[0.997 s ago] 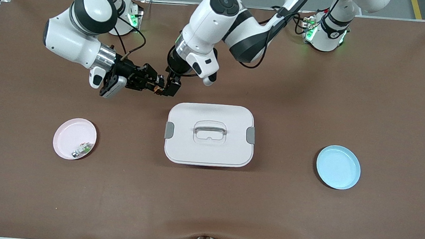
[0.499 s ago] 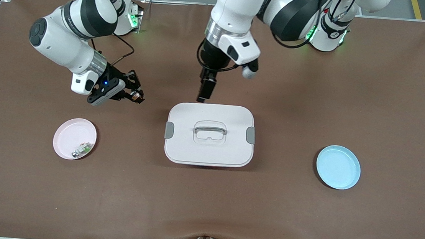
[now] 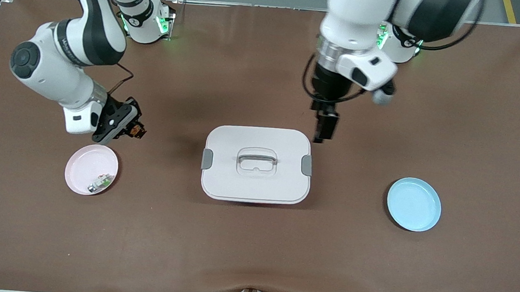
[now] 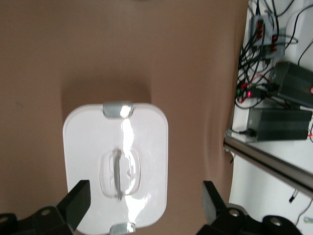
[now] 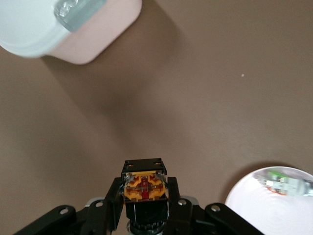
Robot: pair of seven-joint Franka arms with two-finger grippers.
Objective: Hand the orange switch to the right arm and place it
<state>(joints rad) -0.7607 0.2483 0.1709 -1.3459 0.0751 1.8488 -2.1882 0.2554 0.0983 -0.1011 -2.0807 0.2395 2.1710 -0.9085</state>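
The orange switch, a small black block with an orange face, sits clamped between the fingers of my right gripper. In the front view that right gripper hangs with the switch over bare table, close above the pink plate. My left gripper hangs open and holds nothing, over the table at the corner of the white lidded box toward the left arm's end. In the left wrist view its fingers stand wide apart, with the box below them.
The pink plate holds a small green-and-silver part, also visible in the right wrist view. A blue plate lies toward the left arm's end. The box corner shows in the right wrist view.
The right gripper carried the switch away from the left gripper, toward the pink plate. The left arm drew back open toward its own end, past the box's corner.
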